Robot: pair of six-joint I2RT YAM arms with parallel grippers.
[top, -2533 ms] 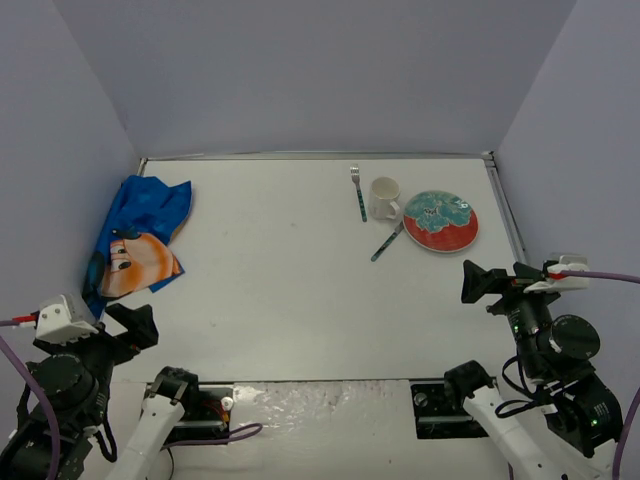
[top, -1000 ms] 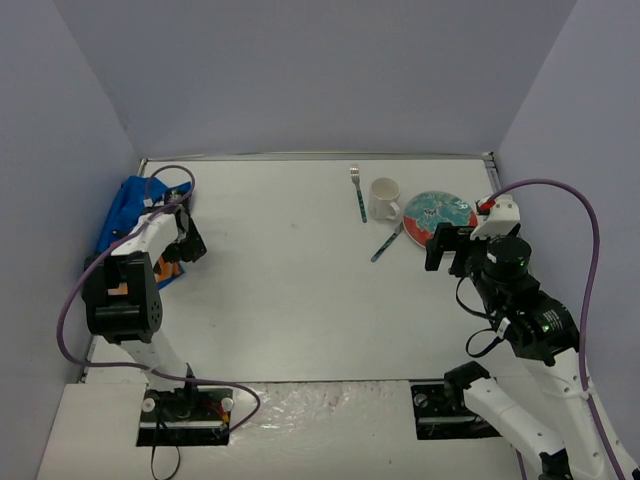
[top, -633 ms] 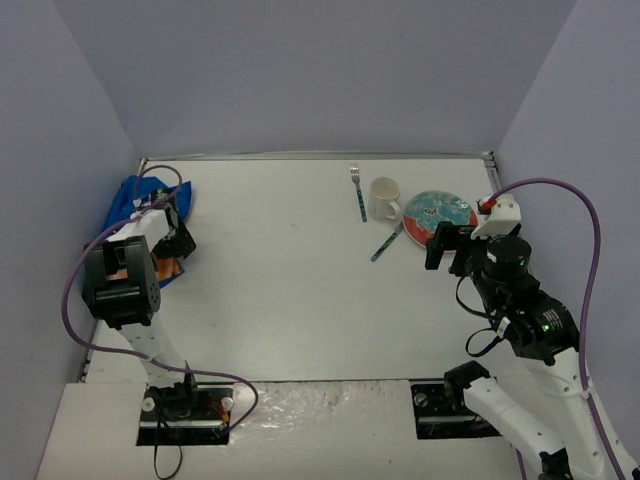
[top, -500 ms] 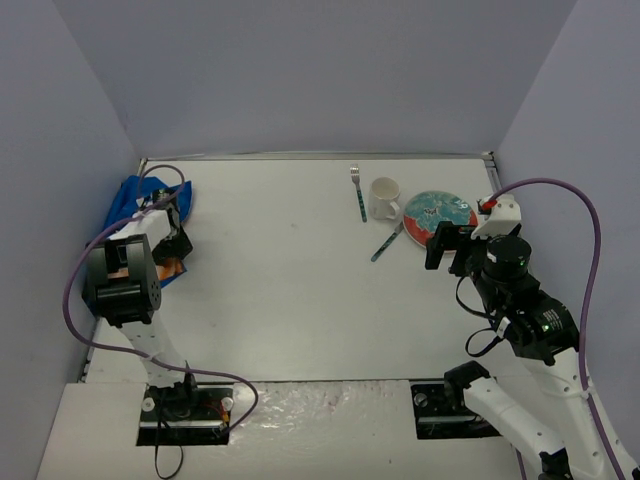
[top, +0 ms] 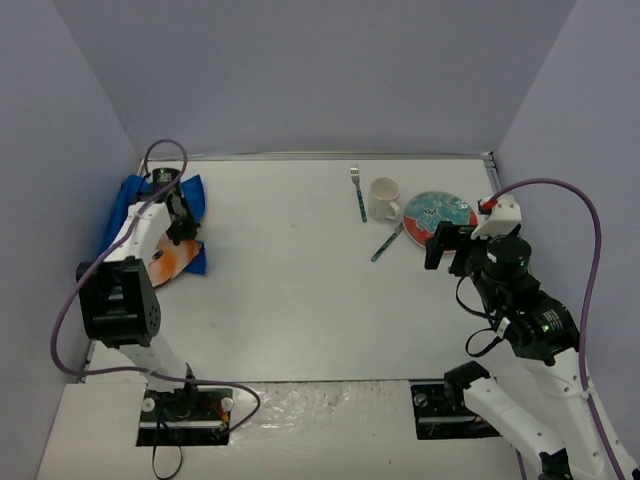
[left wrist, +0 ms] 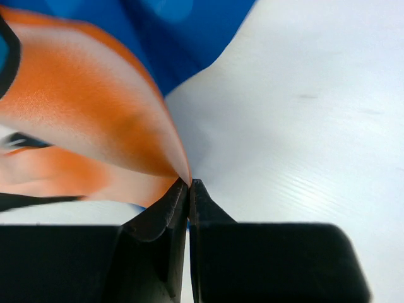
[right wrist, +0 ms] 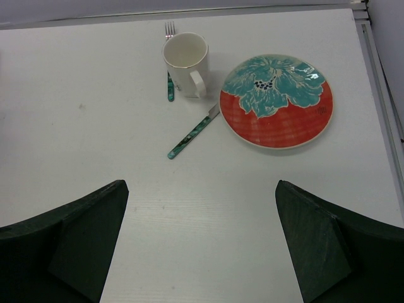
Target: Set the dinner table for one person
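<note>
Left gripper (left wrist: 189, 189) pinched shut on placemat (left wrist: 82, 107), right gripper (right wrist: 201, 184) — spread wide

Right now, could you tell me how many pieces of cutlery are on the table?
2. A fork lies left of the mug; a knife lies nearer, its blade tip by the plate. The crumpled placemat could hide more.

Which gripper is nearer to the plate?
Right. The right gripper hovers open just short of the plate, on its near side; the left gripper is across the table, shut on the placemat.
</note>
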